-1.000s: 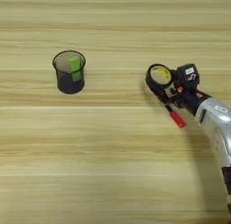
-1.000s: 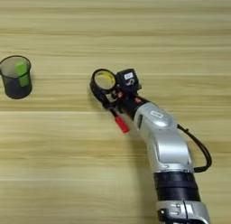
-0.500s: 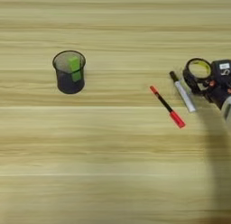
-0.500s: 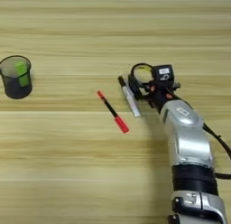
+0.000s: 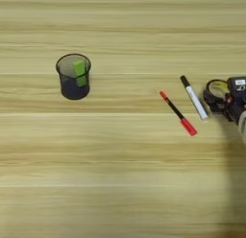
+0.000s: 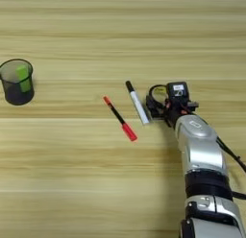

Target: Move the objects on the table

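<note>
Tape [image 6: 154, 97] sat at right-centre in my gripper [image 6: 161, 106], fingers closed around it; I judged sliding should avoid the marker [image 6: 137, 102].

The stick [image 5: 79, 73] stands in the cup [image 5: 73, 77], far left of pen [image 5: 177, 113], marker [image 5: 193, 97], tape ring [image 6: 157, 95].
</note>
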Robot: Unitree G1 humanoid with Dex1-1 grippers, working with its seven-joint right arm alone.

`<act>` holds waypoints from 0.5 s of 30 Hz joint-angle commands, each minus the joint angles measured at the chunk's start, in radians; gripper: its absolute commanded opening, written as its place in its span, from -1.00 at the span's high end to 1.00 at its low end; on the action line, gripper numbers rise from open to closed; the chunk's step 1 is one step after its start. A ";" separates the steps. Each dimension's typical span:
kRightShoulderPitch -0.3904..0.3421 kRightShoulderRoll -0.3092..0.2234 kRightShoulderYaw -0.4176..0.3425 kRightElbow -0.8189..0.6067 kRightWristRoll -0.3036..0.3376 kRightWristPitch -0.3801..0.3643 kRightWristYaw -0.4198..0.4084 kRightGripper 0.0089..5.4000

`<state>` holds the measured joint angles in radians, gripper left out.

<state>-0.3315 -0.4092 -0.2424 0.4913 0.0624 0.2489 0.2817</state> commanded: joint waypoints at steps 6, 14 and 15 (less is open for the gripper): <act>-0.129 -0.066 -0.007 0.101 -0.009 -0.087 -0.020 -0.49; -0.164 -0.072 -0.006 0.206 -0.012 -0.128 -0.033 -0.49; -0.168 -0.073 -0.007 0.216 -0.013 -0.132 -0.036 -0.49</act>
<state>-0.4219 -0.4315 -0.2428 0.7192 0.0541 0.1514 0.2664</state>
